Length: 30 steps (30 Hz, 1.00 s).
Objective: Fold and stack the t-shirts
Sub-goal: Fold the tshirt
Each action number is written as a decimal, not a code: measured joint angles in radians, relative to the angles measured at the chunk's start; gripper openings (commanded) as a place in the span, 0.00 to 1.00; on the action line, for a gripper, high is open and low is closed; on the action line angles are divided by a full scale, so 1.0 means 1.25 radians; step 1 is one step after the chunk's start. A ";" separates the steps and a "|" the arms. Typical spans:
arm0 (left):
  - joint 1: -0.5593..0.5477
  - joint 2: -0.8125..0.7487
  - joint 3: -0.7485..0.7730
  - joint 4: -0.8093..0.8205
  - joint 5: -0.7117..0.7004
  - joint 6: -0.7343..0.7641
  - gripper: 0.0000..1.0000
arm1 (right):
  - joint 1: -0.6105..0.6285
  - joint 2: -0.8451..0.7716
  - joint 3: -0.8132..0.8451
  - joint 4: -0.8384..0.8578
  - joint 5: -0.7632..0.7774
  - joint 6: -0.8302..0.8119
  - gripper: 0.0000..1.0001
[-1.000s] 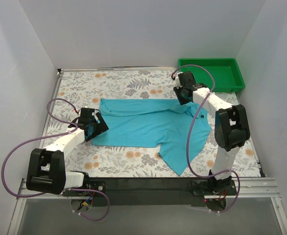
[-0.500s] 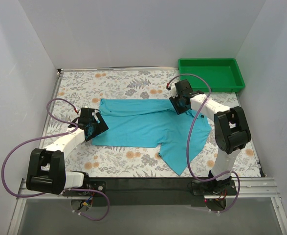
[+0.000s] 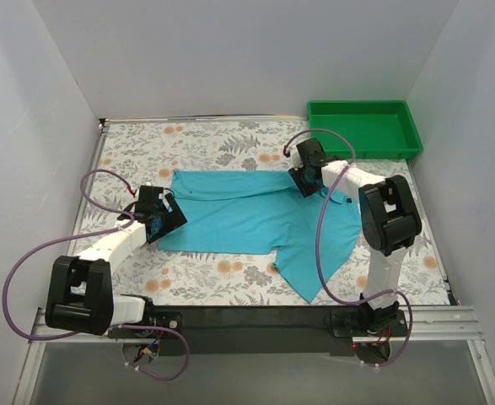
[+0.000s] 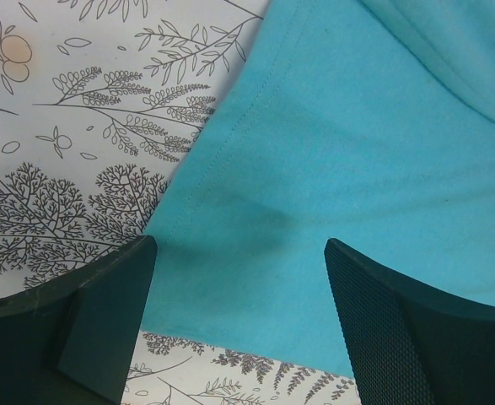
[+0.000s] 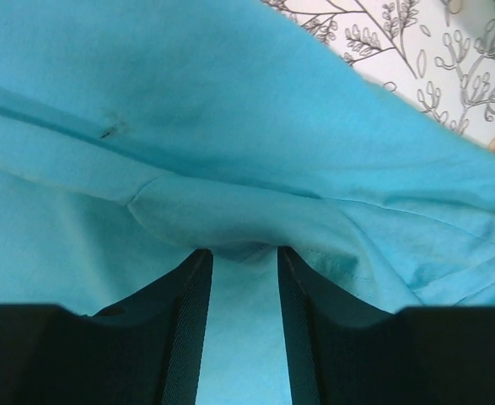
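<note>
The turquoise t-shirt point(image 3: 239, 211) lies spread on the floral table, with one part hanging toward the front right. My left gripper point(image 3: 164, 218) hovers over the shirt's left edge. In the left wrist view it point(image 4: 240, 246) is wide open, with the shirt's point(image 4: 357, 152) hem corner below and nothing between the jaws. My right gripper point(image 3: 303, 175) is at the shirt's upper right. In the right wrist view it point(image 5: 243, 251) is narrowly open and closing, with a bunched fold of the shirt point(image 5: 230, 110) just beyond its fingertips.
A green plastic tray point(image 3: 361, 105) stands at the back right corner. White walls close in the table point(image 3: 205, 139) on three sides. Purple cables loop from both arms, the right one over the shirt.
My right gripper has moved down to the shirt and slightly toward the front. The left arm has not moved.
</note>
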 measured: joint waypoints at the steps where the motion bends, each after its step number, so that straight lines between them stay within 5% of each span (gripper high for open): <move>1: 0.000 0.000 0.000 0.000 0.000 0.000 0.75 | 0.000 0.000 0.002 0.001 0.006 -0.002 0.32; 13: -0.001 0.001 0.000 0.000 0.000 0.000 0.75 | 0.000 0.001 0.008 0.003 0.041 -0.021 0.01; 30: -0.001 0.001 0.000 0.000 -0.002 0.002 0.75 | 0.013 -0.044 0.049 -0.211 -0.006 0.097 0.01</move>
